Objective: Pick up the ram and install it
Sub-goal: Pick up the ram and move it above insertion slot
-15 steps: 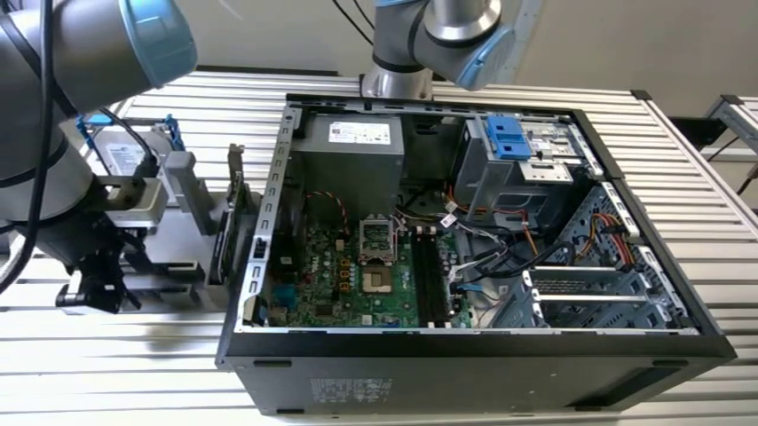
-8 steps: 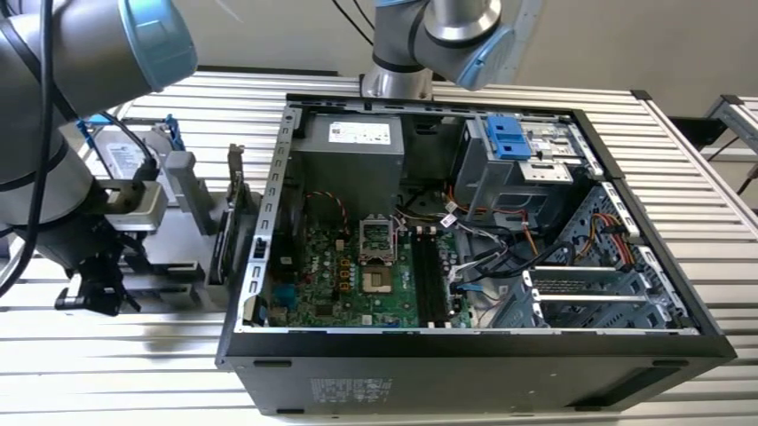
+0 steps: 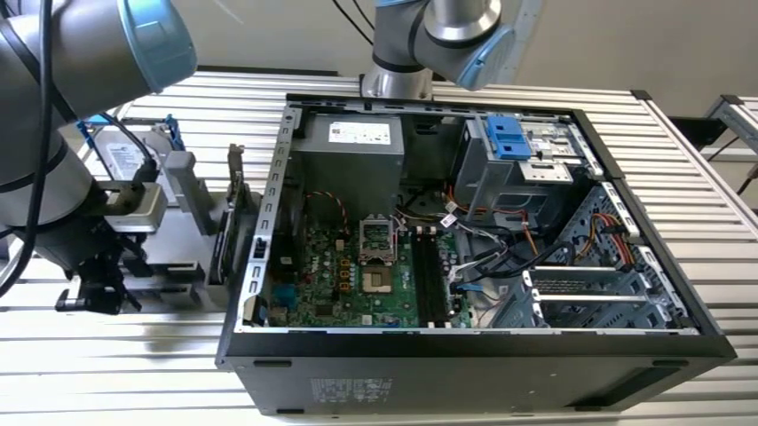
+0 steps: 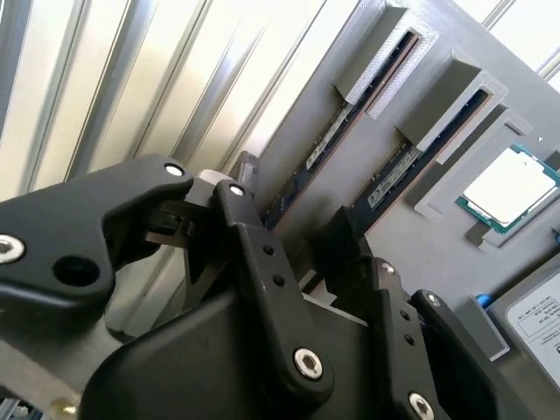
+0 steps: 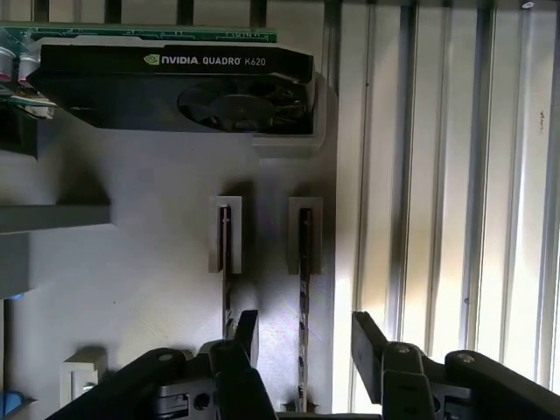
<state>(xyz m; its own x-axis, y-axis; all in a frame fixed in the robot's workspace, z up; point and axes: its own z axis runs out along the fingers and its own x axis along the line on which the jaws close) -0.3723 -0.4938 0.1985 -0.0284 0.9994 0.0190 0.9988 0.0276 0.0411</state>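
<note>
Gripper (image 5: pixel 304 319) over the gray holder (image 5: pixel 157 289) — the ram (image 5: pixel 304 262) between its parted fingers (image 5: pixel 248 332).
The ram stands on edge in its slot, one finger either side — a second stick (image 5: pixel 226 262) just beside.

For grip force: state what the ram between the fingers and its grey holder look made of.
The ram: thin dark circuit board seen edge-on, matte, probably fibreglass laminate. The grey holder: matte plastic with fine layered grain on the slot walls, likely printed.
</note>
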